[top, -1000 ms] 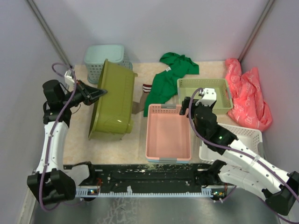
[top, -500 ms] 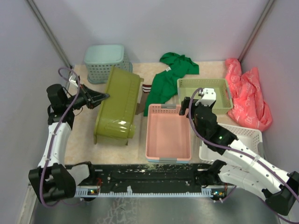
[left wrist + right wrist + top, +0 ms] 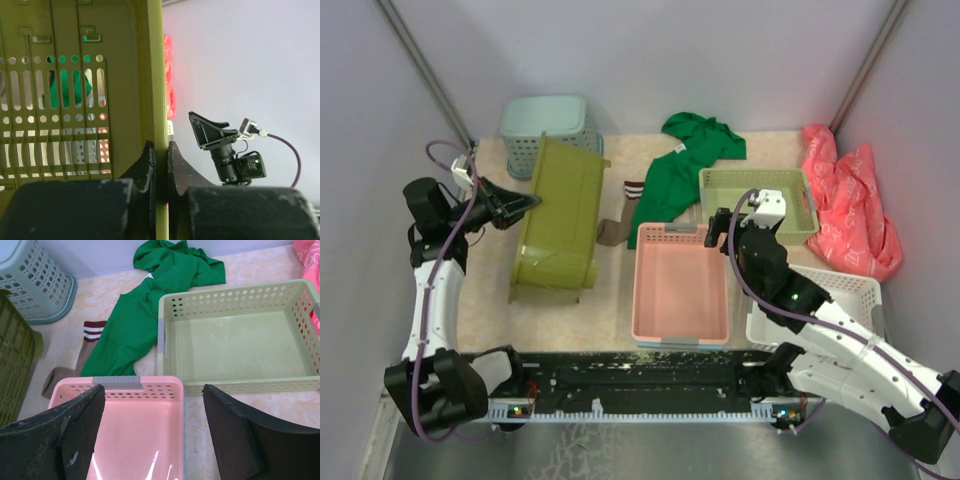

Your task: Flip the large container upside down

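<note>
The large olive-green container [image 3: 560, 215] lies tipped on its side at the left of the table, its open mouth facing left toward my left arm. My left gripper [image 3: 523, 203] is shut on its rim. In the left wrist view the two fingers [image 3: 148, 162] pinch the rim edge, with the slotted inside wall [image 3: 75, 100] to the left. My right gripper [image 3: 725, 235] is open and empty, hovering over the far edge of the pink tray [image 3: 642, 290]. In the right wrist view [image 3: 152, 432] its jaws stand wide apart, and the container's edge [image 3: 12, 365] shows at the far left.
A teal grid-holed basket [image 3: 548, 130] stands behind the container. A striped sock [image 3: 620, 215] and a green garment [image 3: 685, 165] lie in the middle. A light green basket [image 3: 720, 180], a white basket [image 3: 845, 290] and a pink-red cloth [image 3: 850, 200] are on the right.
My left gripper, still holding the rim, swung the container right and then back left. The container still lies on its side. The right arm barely moved.
</note>
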